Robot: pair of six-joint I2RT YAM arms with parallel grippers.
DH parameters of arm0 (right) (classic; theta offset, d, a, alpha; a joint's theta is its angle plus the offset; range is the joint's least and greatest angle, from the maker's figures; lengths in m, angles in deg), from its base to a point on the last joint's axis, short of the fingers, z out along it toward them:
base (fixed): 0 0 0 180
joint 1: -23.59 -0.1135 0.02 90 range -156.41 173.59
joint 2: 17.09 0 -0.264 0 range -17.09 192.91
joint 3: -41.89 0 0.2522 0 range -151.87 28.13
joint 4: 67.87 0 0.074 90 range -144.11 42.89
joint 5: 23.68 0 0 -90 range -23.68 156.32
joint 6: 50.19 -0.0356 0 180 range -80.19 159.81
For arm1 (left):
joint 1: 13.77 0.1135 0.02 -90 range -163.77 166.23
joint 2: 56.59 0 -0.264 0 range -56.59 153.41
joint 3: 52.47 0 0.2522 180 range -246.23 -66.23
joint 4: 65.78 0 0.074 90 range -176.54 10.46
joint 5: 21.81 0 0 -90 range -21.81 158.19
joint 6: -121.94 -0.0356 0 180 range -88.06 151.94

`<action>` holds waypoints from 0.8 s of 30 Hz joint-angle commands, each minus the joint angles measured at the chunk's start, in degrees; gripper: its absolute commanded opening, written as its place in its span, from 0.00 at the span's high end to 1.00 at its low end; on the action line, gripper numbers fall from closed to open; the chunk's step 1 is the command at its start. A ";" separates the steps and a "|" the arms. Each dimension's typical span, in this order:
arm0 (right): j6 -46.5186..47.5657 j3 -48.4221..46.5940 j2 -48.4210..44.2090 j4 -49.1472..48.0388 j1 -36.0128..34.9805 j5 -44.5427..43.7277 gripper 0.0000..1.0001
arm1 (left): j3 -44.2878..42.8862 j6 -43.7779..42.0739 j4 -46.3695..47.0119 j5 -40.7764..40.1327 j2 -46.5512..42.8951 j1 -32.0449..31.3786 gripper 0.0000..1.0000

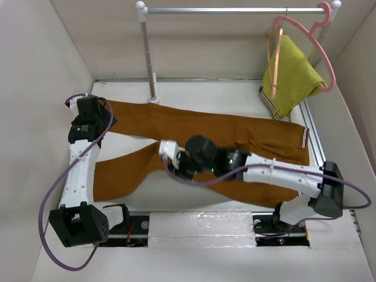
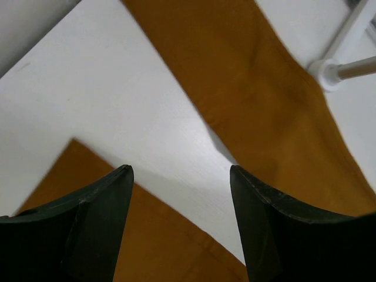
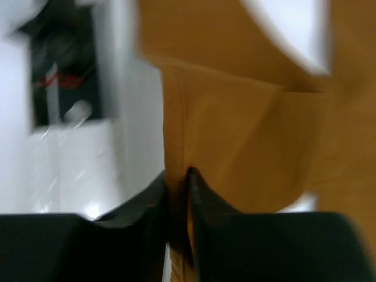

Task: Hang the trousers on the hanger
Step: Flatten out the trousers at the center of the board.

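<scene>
Rust-brown cloth trousers [image 1: 235,132] | creased fold pinched in right jaws | left jaws apart

Trousers [image 1: 205,126] cover the worktop [image 1: 158,191] across mid-frame. Bare passage: the wedge between the two legs at left, the strip along the upper edge, and the lower centre. Obstructions: rail post [image 1: 150,59] at upper centre-left, hanger [image 1: 271,59] and garment [image 1: 291,76] at upper right, and right arm [image 1: 282,174] lying across lower right.
</scene>
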 commanded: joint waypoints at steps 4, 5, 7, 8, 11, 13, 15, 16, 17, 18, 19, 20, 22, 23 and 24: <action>-0.83 17.99 2.27 3.84 -8.66 7.83 0.46 | 5.92 -2.95 -0.88 -0.91 -1.55 2.22 0.33; -0.91 18.53 1.14 4.28 -8.67 8.19 0.40 | 6.10 -3.38 -1.32 -1.09 -1.28 2.22 0.32; -0.74 18.27 -0.54 4.63 -8.67 6.35 0.29 | 5.75 -4.44 -3.42 -0.83 -0.15 2.22 0.30; -0.39 17.31 -1.07 5.94 -8.67 5.56 0.27 | 5.75 -5.31 -4.30 -1.43 0.21 2.22 0.30; 0.84 11.34 -0.63 10.25 -8.67 2.83 0.27 | 6.01 -5.49 -5.98 -4.26 1.09 2.22 0.30; 1.11 7.31 -0.37 11.57 -8.67 2.13 0.28 | 5.14 -5.59 -5.89 -5.39 3.62 1.18 0.31; 1.02 5.27 -1.76 12.80 -7.27 2.04 0.28 | 5.22 -6.72 -5.54 -6.09 6.79 1.17 0.31; 0.67 4.48 -2.64 12.98 -6.74 1.86 0.29 | 5.39 -6.99 -5.63 -6.79 11.24 1.17 0.32; 0.58 3.25 -3.78 12.98 -6.04 1.77 0.28 | 5.66 -7.43 -5.71 -7.84 13.98 0.64 0.33; 0.49 2.89 -4.75 12.90 -4.29 2.04 0.28 | 4.88 -7.78 -7.02 -8.46 16.80 0.64 0.36; 0.49 2.63 -6.76 12.55 -3.31 2.04 0.28 | 4.61 -7.44 -7.64 -8.99 21.44 0.64 0.38; 0.32 2.97 -7.74 12.37 -2.26 2.12 0.28 | 4.69 -7.26 -7.74 -9.43 22.70 -0.14 0.39; -0.29 4.02 -9.93 11.50 0.46 1.77 0.28 | 5.83 -6.30 -5.63 -10.66 24.55 -0.15 0.40; -0.65 4.64 -10.73 11.32 1.34 1.60 0.28 | 6.10 -5.68 -5.10 -10.06 24.99 -0.15 0.40; -1.17 5.95 -11.52 11.31 1.96 1.77 0.28 | 6.19 -5.06 -4.58 -9.53 25.69 -0.15 0.40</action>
